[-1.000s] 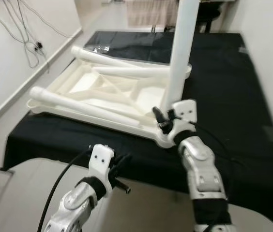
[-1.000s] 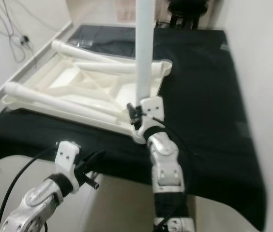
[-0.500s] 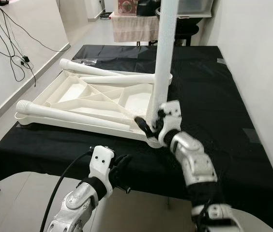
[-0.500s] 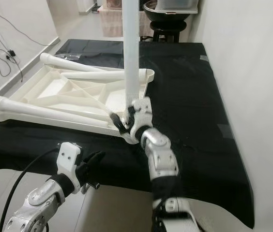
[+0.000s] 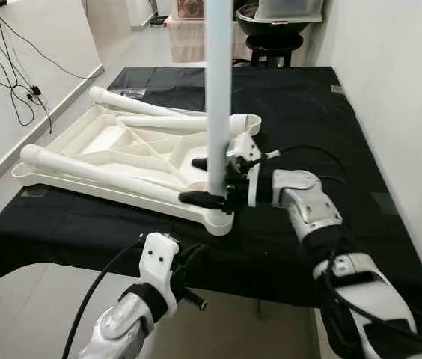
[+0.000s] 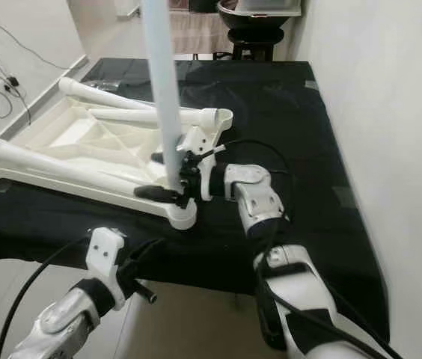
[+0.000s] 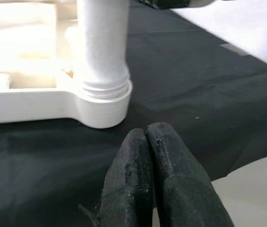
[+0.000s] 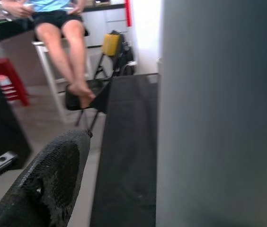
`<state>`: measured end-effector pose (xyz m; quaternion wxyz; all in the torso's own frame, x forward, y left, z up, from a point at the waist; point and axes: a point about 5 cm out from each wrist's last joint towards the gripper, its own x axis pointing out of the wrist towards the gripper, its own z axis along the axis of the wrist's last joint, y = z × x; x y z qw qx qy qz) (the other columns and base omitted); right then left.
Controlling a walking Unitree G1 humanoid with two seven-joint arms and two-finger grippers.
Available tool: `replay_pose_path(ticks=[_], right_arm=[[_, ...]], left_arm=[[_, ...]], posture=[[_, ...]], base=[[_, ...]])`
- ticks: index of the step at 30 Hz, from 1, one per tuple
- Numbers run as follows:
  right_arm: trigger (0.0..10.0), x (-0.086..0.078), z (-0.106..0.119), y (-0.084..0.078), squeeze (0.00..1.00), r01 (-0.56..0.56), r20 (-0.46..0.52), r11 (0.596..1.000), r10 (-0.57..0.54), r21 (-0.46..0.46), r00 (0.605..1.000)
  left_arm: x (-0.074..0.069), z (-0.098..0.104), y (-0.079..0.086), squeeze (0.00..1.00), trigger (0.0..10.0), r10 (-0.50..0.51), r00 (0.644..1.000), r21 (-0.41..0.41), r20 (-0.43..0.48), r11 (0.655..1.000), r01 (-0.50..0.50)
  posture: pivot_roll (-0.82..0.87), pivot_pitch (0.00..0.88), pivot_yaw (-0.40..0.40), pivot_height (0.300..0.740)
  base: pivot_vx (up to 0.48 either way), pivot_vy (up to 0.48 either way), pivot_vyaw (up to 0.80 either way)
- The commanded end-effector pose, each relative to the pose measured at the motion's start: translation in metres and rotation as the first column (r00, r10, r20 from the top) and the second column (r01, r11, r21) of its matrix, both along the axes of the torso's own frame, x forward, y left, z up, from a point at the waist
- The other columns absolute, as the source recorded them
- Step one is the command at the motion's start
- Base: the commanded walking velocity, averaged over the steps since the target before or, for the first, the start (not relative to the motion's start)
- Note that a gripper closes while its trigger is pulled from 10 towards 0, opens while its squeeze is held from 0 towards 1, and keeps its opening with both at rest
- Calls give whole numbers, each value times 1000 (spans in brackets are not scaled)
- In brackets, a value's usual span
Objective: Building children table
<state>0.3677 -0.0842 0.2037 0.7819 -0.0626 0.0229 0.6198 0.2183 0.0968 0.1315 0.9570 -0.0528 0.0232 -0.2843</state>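
Tabletop (image 5: 114, 142) lies upside down on the black cloth (image 5: 323, 120), loose legs (image 5: 99, 170) lying across it. Left gripper (image 5: 188, 263), fingers pressed together, hovers at the cloth's near edge. One leg (image 5: 218, 97) stands upright in the near corner socket; the bent right arm's gripper (image 5: 222, 179) is open around its base.
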Motion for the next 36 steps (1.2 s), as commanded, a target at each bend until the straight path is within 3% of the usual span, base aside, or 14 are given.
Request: replay_pose_path(ticks=[1, 2, 10, 16, 17, 19, 21, 22, 23, 32, 33, 34, 35, 36], right_arm=[[5686, 0, -1, 5, 0, -30, -35, 1000, 30, -1, 999], [0, 3, -1, 4, 0, -20, -61, 1000, 20, 9, 998], [0, 8, -1, -6, 0, 16, -68, 1000, -15, 18, 998], [0, 9, -17, -26, 0, 227, 10, 973, -227, 28, 974], [0, 10, -24, -23, 0, 449, 26, 889, -453, 92, 891], [0, 10, -24, -23, 0, 449, 26, 889, -453, 92, 891], [0, -9, -51, -20, 0, 741, -75, 666, -737, 86, 672], [0, -31, -66, -13, 0, 804, -75, 593, -800, 47, 595], [0, -46, -74, -8, 0, 821, -68, 571, -818, 24, 571], [0, -26, -68, -2, 0, 788, -10, 615, -788, 39, 615], [6784, -23, -69, -2, 0, 785, -5, 619, -785, 27, 619], [6784, -23, -69, -2, 0, 785, -5, 619, -785, 27, 619], [10000, -19, -67, -1, 0, 757, -1, 653, -757, 33, 653], [10000, -17, -63, 0, 0, 739, 4, 672, -740, 44, 673]], left_arm=[[-4, 0, -1, 0, 10000, -6, 1000, -1, -16, 1000, 6], [-8, 0, -1, 0, 10000, -8, 1000, -3, -19, 1000, 8], [-12, 1, -1, 0, 10000, -7, 1000, -6, -25, 1000, 7], [-4, 0, 0, 0, 10000, 1, 1000, 1, -26, 1000, -1], [-2, -1, 0, 0, 10000, 3, 1000, 3, -25, 1000, -3], [-2, -1, 0, 0, 10000, 3, 1000, 3, -25, 1000, -3], [1, -2, 2, 0, 10000, 7, 1000, 8, -24, 1000, -7], [4, -3, 3, 0, 10000, 9, 1000, 17, -21, 1000, -9], [7, -3, 4, 0, 10000, 11, 1000, 23, -20, 1000, -10], [16, -7, 6, 0, 10000, 19, 1000, 21, -22, 1000, -19], [18, -7, 6, 0, 10000, 22, 1000, 23, -20, 999, -21], [18, -7, 6, 0, 10000, 22, 1000, 23, -20, 999, -21], [19, -7, 6, 0, 10000, 26, 1000, 24, -17, 999, -26], [20, -7, 6, 0, 10000, 29, 999, 25, -15, 999, -28]], posture=[[66, 172, 40, 740], [73, 185, 41, 740], [69, 188, 36, 740], [28, 153, 26, 740], [11, 142, 14, 740], [11, 142, 14, 740], [14, 133, 15, 740], [17, 130, 36, 740], [17, 130, 36, 740], [-10, 75, 27, 740], [-14, 70, 28, 740], [-14, 70, 28, 740], [-15, 67, 29, 740], [-14, 67, 30, 740]], base=[[0, 0, 0], [0, 0, 0], [0, 0, 0], [0, 0, 0], [0, 0, 0], [0, 0, 0], [0, 0, 0], [0, 0, 0], [0, 0, 0], [0, 0, 0], [0, 0, 0], [0, 0, 0], [0, 0, 0], [0, 0, 0]])
